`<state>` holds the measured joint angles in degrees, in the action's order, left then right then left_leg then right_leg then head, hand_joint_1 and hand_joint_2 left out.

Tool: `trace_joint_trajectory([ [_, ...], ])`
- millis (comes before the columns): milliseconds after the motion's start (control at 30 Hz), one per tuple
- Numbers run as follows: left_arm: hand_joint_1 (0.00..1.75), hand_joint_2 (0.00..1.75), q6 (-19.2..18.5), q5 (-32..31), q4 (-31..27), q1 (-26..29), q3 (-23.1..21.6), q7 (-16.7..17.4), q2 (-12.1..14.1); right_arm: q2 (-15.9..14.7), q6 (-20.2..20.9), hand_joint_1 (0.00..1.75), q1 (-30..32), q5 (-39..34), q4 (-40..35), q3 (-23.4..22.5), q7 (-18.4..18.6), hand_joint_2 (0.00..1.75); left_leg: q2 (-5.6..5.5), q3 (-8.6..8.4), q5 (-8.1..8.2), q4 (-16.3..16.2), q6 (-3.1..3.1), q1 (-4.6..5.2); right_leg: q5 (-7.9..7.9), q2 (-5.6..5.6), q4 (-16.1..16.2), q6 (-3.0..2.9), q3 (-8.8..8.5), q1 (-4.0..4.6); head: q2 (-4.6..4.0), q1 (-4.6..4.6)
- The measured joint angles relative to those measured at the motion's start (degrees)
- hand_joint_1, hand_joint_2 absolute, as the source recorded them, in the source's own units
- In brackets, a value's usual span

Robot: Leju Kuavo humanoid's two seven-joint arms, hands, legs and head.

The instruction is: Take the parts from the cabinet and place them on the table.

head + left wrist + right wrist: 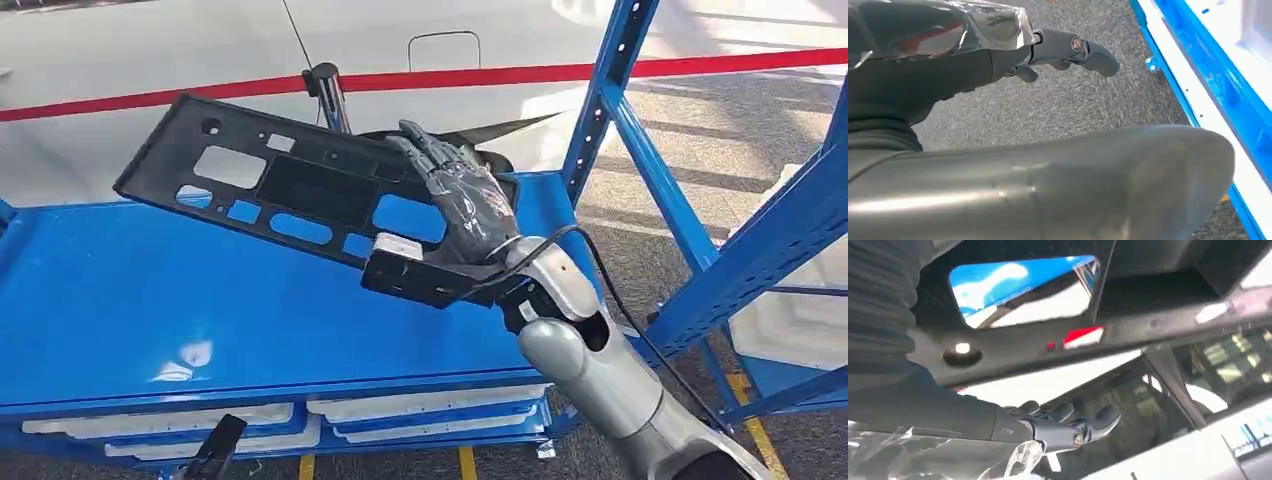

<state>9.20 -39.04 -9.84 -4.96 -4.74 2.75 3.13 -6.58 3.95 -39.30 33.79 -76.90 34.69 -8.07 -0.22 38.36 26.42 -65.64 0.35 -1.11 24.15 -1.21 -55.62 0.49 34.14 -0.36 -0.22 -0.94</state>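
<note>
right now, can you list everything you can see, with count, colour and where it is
flat black plastic panel with cut-out windows: one, black, held tilted above the blue shelf, not resting on it
blue metal shelf surface: one, blue, below the panel
blue steel rack uprights: several, blue, to the right of the shelf
white trays: a few, white, under the shelf's front edge
red line: one, red, behind the shelf
grey floor: grey, beneath the left hand
right hand: one, dark grey on a silver arm, grips the panel's right end
left hand: one, dark grey, hangs over the floor beside the shelf edge, holds nothing
</note>
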Motion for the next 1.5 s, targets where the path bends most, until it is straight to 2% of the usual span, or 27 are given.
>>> trace_joint_trajectory([
  [33,0.0,0.0,0.0,-0.02,0.0,-0.03,0.02,0.0,0.0,-0.11,-0.81,0.0,0.07,0.72,-1.01,-0.15,-0.02,1.75,0.0,-2.46,-2.6,5.47,0.55,0.24,0.05,-0.09,0.0,0.03,-0.19,0.07,0.02,0.0],
  [67,0.0,0.0,0.0,-0.06,0.0,-0.06,0.02,0.0,0.04,-0.17,-1.96,0.0,0.3,1.59,-1.98,-0.52,-0.11,1.75,0.04,-4.05,-3.53,9.57,1.19,0.58,0.12,-0.09,0.05,0.09,-0.19,0.06,0.0,0.0],
  [100,0.0,0.0,0.0,-0.11,0.0,-0.06,-0.02,0.0,0.0,-0.26,-3.23,0.0,0.59,2.55,-2.77,-0.81,-0.28,1.75,0.06,-4.95,-3.3,10.66,1.2,0.82,0.19,-0.15,-0.09,0.23,0.03,0.53,0.02,0.04],
  [200,0.0,0.0,-0.02,-0.39,0.0,0.01,0.02,0.0,0.0,-0.66,-5.57,0.0,1.72,4.26,-4.94,-1.31,-0.81,1.75,-0.02,-4.85,-3.22,10.72,1.28,1.11,-0.08,-0.06,0.25,0.87,0.08,0.25,0.02,0.02],
  [267,0.0,0.0,-0.02,-0.74,0.0,-0.05,0.02,0.0,-0.02,-1.01,-5.96,0.0,2.05,4.63,-6.46,-1.75,-1.01,1.75,0.09,-5.42,-3.66,11.63,1.73,0.41,1.37,0.23,-1.21,1.62,0.52,0.44,0.0,0.13],
  [367,0.0,0.0,-0.02,-0.87,0.0,-0.18,0.02,0.0,-0.09,-1.4,-5.99,0.0,3.01,4.67,-7.6,-2.12,-1.16,1.75,0.15,-5.55,-3.61,11.58,2.13,0.34,7.96,0.37,-14.53,2.29,6.48,0.12,0.02,0.24],
  [400,0.0,0.0,-0.02,-0.87,0.0,-0.12,0.02,0.0,-0.09,-1.53,-6.03,0.0,3.31,4.7,-7.84,-2.16,-1.16,1.75,0.14,-5.55,-3.59,11.55,2.13,0.34,8.88,0.41,-18.03,2.49,8.16,0.02,0.02,0.24],
  [433,0.0,0.0,-0.02,-0.87,0.0,-0.06,0.02,0.0,-0.09,-1.62,-6.07,0.0,3.41,4.7,-8.06,-2.16,-1.16,1.75,0.13,-5.62,-3.57,11.53,2.11,0.32,8.3,0.48,-18.73,2.59,8.62,-0.16,0.0,0.26],
  [467,0.0,0.0,-0.02,-0.87,0.0,-0.08,0.02,0.0,-0.09,-1.73,-6.07,0.0,3.41,4.72,-8.37,-2.21,-1.14,1.75,0.11,-5.7,-3.55,11.51,2.07,0.29,6.71,0.57,-16.66,2.71,7.72,-0.3,0.0,0.24],
  [533,0.0,0.0,-0.02,-0.87,0.0,-0.14,0.04,0.0,-0.13,-1.86,-6.07,0.0,3.4,4.72,-9.02,-2.27,-1.14,1.75,0.01,-6.06,-3.28,11.4,1.67,0.05,1.46,0.81,-6.19,2.87,2.38,-0.62,0.02,0.26],
  [567,0.0,0.0,-0.02,-0.9,0.0,-0.15,0.04,0.0,-0.11,-1.95,-6.1,0.0,3.42,4.72,-9.29,-2.32,-1.16,1.75,-0.04,-6.05,-3.05,11.24,1.27,0.17,0.01,0.85,-1.3,3.08,0.04,-0.9,0.0,0.26],
  [600,0.0,0.0,-0.02,-0.94,0.0,-0.21,0.04,0.0,-0.09,-2.01,-6.14,0.0,3.45,4.74,-9.61,-2.36,-1.31,1.75,-0.09,-5.72,-2.85,10.75,0.94,0.56,0.58,0.55,-0.06,2.68,-0.51,-0.63,0.0,0.26],
  [700,0.0,0.0,-0.04,-1.11,0.0,-0.13,0.04,-0.04,-0.11,-2.14,-7.49,0.0,3.92,5.53,-10.75,-2.49,-1.68,1.75,-0.1,-5.77,-3.2,11.26,0.36,0.32,0.45,0.51,-0.33,1.56,-0.08,-0.25,0.02,0.15],
  [767,0.0,0.0,-0.04,-1.11,0.0,-0.16,-0.02,-0.04,-0.11,-2.14,-8.76,0.0,4.05,5.96,-11.75,-2.69,-1.94,1.75,0.07,-5.09,-2.03,10.03,-0.18,0.13,0.21,0.54,-0.09,0.81,-0.18,-0.62,0.0,0.15],
  [800,0.0,0.0,-0.04,-1.18,0.0,-0.21,-0.04,-0.04,-0.11,-2.14,-9.85,0.0,4.21,6.36,-12.23,-2.86,-2.19,1.75,0.09,-3.91,-0.22,7.13,-0.38,0.05,0.2,0.55,-0.09,0.36,-0.17,-0.62,0.02,0.02],
  [867,0.0,0.0,-0.04,-1.48,0.0,-0.2,0.02,-0.04,-0.11,-2.12,-12.54,0.0,4.94,7.27,-13.15,-3.41,-2.64,1.75,0.06,0.74,4.37,-3.32,-0.76,0.08,0.25,0.57,-0.11,0.22,-0.16,-0.51,0.0,0.02],
  [900,0.0,0.0,-0.04,-1.68,0.0,-0.14,0.0,-0.04,-0.11,-2.12,-13.67,0.0,5.37,7.78,-13.52,-3.67,-2.8,1.75,0.06,2.6,5.47,-7.22,-0.78,0.07,0.28,0.57,-0.11,0.17,-0.16,-0.43,0.02,0.0],
  [933,0.0,0.0,-0.04,-1.77,0.0,-0.12,-0.02,-0.04,-0.13,-2.12,-14.56,0.0,5.73,8.17,-13.94,-3.8,-2.91,1.75,0.06,3.55,5.27,-8.7,-0.7,0.08,0.3,0.53,-0.11,0.15,-0.18,-0.37,0.0,0.0],
  [1133,0.0,0.0,-0.04,-1.84,0.0,-0.11,-0.02,-0.04,-0.11,-2.1,-15.02,0.0,5.89,8.24,-14.23,-3.89,-2.95,1.75,0.06,3.39,4.57,-8.03,-0.6,0.08,0.32,0.49,-0.11,0.13,-0.23,-0.33,0.0,0.0],
  [1167,0.0,0.0,-0.04,-1.86,0.0,-0.12,-0.02,-0.04,-0.13,-2.1,-15.16,0.0,5.93,8.24,-14.35,-3.93,-2.97,1.75,0.06,3.24,4.27,-7.64,-0.56,0.09,0.33,0.47,-0.11,0.13,-0.24,-0.32,0.0,0.0],
  [1200,0.0,0.0,-0.04,-2.01,0.0,-0.2,0.0,-0.04,-0.11,-2.05,-16.11,0.0,6.13,8.26,-15.28,-4.17,-3.1,1.75,0.06,-0.25,-0.07,0.21,-0.02,0.21,0.39,0.25,-0.11,0.1,-0.47,-0.25,0.02,0.0],
  [1267,0.0,0.0,-0.02,-2.12,0.0,-0.34,0.0,-0.04,-0.09,-1.88,-17.35,0.0,6.3,8.24,-16.22,-4.66,-3.3,1.75,0.09,-4.43,-3.48,9.84,1.01,0.63,0.5,0.2,-0.06,0.2,-0.65,-0.26,0.0,-0.02],
  [1300,0.0,0.0,0.02,-2.16,0.02,-0.51,0.04,-0.02,-0.09,-1.73,-19.14,0.0,6.76,8.19,-17.04,-5.46,-3.48,1.75,0.01,-4.95,-3.16,10.75,1.1,1.2,0.42,0.26,-0.13,0.73,-0.21,-0.07,0.0,0.0],
  [1367,0.0,0.0,0.04,-2.45,0.0,-0.6,0.15,-0.04,-0.11,-1.55,-20.26,0.0,6.9,8.04,-17.9,-6.58,-3.85,1.75,0.0,-5.57,-3.81,11.71,1.83,0.6,2.66,0.5,-2.72,1.97,0.6,-0.1,0.0,0.2],
  [1433,0.0,0.0,0.02,-2.67,0.02,-0.63,0.24,-0.04,-0.13,-1.51,-20.76,0.0,7.3,8.0,-18.11,-6.88,-3.89,1.75,0.03,-5.63,-3.79,11.67,2.24,0.59,7.09,0.56,-11.56,2.35,4.68,-0.27,0.02,0.22],
  [1467,0.0,0.0,0.02,-2.8,0.02,-0.6,0.24,-0.04,-0.11,-1.53,-20.91,0.0,7.71,7.91,-18.12,-7.01,-4.0,1.75,0.02,-5.62,-3.78,11.66,2.24,0.59,8.63,0.57,-15.91,2.53,6.79,-0.28,0.02,0.22],
  [1500,0.0,0.0,0.02,-2.93,0.02,-0.53,0.31,-0.04,-0.11,-1.51,-21.13,0.0,8.05,7.58,-18.31,-7.06,-4.24,1.75,0.02,-5.66,-3.77,11.64,2.23,0.56,8.83,0.6,-18.56,2.63,8.15,-0.33,0.0,0.24],
])
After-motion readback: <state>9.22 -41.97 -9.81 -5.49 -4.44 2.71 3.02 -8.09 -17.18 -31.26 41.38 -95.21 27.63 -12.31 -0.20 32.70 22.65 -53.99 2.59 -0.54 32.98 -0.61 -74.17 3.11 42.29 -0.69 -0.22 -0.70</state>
